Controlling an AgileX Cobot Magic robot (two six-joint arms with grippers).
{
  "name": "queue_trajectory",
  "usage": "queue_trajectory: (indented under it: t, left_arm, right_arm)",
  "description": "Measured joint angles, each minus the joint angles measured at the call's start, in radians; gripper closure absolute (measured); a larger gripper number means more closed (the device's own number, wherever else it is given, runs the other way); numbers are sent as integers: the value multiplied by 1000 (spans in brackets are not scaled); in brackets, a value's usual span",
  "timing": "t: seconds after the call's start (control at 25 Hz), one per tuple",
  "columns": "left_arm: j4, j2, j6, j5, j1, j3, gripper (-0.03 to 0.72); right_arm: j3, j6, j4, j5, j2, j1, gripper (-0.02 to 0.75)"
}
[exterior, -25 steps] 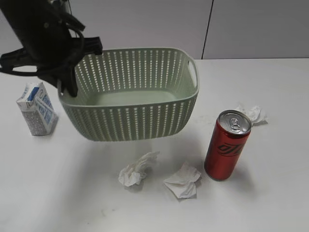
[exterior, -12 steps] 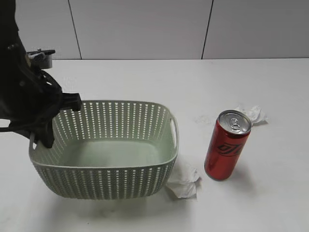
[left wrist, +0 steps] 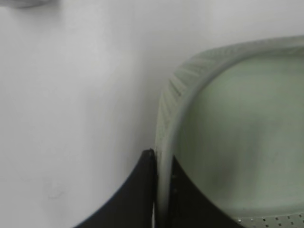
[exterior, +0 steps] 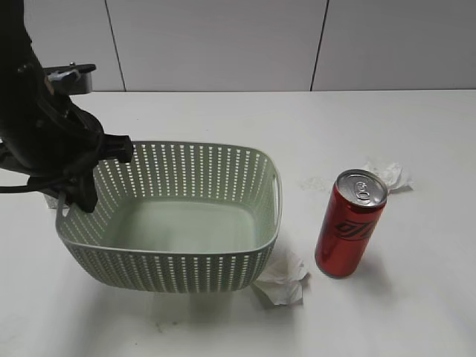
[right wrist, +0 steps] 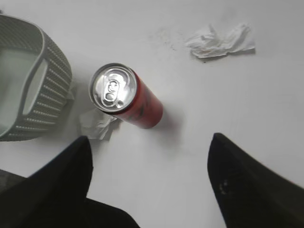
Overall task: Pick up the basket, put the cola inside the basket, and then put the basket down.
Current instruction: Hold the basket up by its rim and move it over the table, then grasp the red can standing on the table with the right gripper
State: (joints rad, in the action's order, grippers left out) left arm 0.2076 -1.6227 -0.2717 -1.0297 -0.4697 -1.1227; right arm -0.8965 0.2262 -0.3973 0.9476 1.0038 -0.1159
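The pale sage-green basket (exterior: 178, 223) hangs tilted a little above the white table, empty inside. My left gripper (exterior: 78, 195) is shut on its left rim; in the left wrist view the gripper (left wrist: 161, 159) pinches the basket's rim (left wrist: 175, 104) between both black fingers. The cola (exterior: 349, 223), a tall red can with a silver top, stands upright to the right of the basket. In the right wrist view the cola (right wrist: 128, 97) is ahead of my open, empty right gripper (right wrist: 149, 142), with the basket's handle end (right wrist: 40, 95) at the left. The right gripper is out of the exterior view.
A crumpled tissue (exterior: 282, 275) lies partly under the basket's right front corner. Another tissue (exterior: 388, 177) lies behind the cola, also in the right wrist view (right wrist: 221, 40). A grey panelled wall stands behind the table.
The basket first moved with my left gripper from the back toward the front left and lower, covering the carton and one tissue. Since then it has risen slightly. The cola has not moved.
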Motion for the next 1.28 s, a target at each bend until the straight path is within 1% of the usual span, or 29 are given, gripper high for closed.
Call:
queue_trajectory:
  t: [0.08, 0.16, 0.32, 0.4, 0.48, 0.6, 0.8, 1.04, 1.2, 1.28]
  left_arm:
    - [0, 0, 0, 2, 0, 0, 688]
    - [0, 0, 0, 4, 0, 0, 688]
    - [-2, 0, 0, 20, 0, 0, 688]
    - [-3, 0, 0, 26, 0, 0, 688]
    - [-5, 0, 0, 27, 0, 0, 688]
    - [-7, 0, 0, 27, 0, 0, 688]
    - [-8, 0, 1, 29, 0, 0, 688]
    - [-8, 0, 2, 34, 0, 0, 688]
    - [-8, 0, 2, 34, 0, 0, 688]
    - [-8, 0, 2, 35, 0, 0, 688]
  right_arm:
    - [-44, 1, 0, 5, 92, -54, 153]
    - [-83, -35, 38, 5, 164, -148, 153]
    - [-148, -179, 217, 8, 308, -349, 153]
    - [-176, -226, 269, -1, 369, -402, 146]
    - [-197, -260, 289, -21, 423, -419, 124]
    - [-208, -304, 324, -50, 477, -419, 90]
    - [-209, -358, 403, -62, 545, -419, 80]
    - [-211, -367, 370, -98, 626, -419, 80]
    - [-211, -378, 367, -70, 684, -419, 83]
    - [-211, -383, 366, -52, 704, -419, 106]
